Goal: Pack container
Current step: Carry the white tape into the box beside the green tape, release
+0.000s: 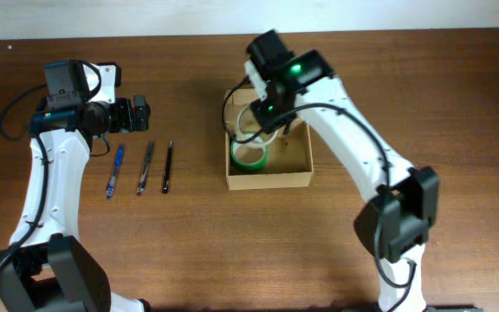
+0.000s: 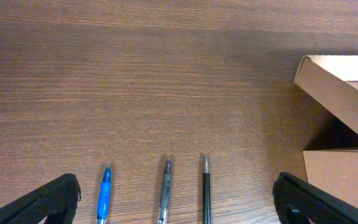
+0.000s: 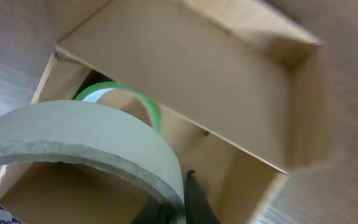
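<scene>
**Right gripper (image 1: 265, 121) clamped on a tape roll over the container**

The right gripper is closed on a beige tape roll (image 3: 73, 137) and holds it just above the open container (image 1: 271, 180). This plain, unmarked tan box sits at the middle of the table (image 1: 189, 251). A green tape roll (image 1: 249, 154) lies flat in the container's left half. Inside the beige roll's core, dark red print reads "Hans", cut off by the frame edge. The left gripper (image 1: 139, 113) has its fingers (image 2: 48, 202) spread wide, holding nothing. It is above a blue pen (image 2: 104, 196), a grey pen (image 2: 165, 193) and a black pen (image 2: 206, 193), which lie side by side, apart from each other. The table is dark brown wood grain, matte, and shows in every view.
</scene>
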Controlling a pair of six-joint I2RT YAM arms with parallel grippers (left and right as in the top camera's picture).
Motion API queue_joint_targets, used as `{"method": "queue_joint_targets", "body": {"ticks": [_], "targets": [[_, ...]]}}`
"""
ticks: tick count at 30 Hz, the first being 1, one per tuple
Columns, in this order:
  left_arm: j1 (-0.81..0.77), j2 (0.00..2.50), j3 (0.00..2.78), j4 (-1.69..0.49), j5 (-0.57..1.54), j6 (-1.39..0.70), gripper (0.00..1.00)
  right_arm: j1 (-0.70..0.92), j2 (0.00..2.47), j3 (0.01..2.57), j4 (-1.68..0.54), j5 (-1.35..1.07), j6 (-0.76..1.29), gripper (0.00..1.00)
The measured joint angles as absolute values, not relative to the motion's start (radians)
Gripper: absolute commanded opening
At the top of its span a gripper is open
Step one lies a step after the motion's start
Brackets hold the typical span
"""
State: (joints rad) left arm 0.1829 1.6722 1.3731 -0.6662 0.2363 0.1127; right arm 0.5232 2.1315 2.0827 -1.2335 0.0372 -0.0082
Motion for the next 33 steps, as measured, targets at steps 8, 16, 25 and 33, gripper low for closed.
{"method": "queue_joint_targets", "body": {"ticks": [8, 16, 25, 33], "targets": [[0.183, 1.672, 1.373, -0.666, 0.236, 0.113, 0.99, 0.56, 2.184, 2.083, -1.23, 0.025, -0.007, 0.04], [0.183, 1.672, 1.373, -0.666, 0.236, 0.113, 0.99, 0.56, 2.197, 2.026, -1.198, 0.024, -0.004, 0.04], [0.183, 1.672, 1.373, -0.666, 0.236, 0.113, 0.99, 0.56, 2.197, 1.895, -1.119, 0.023, -0.002, 0.29], [0.183, 1.672, 1.373, -0.667, 0.236, 0.113, 0.99, 0.56, 2.196, 1.922, -1.192, 0.083, -0.002, 0.5]]}}
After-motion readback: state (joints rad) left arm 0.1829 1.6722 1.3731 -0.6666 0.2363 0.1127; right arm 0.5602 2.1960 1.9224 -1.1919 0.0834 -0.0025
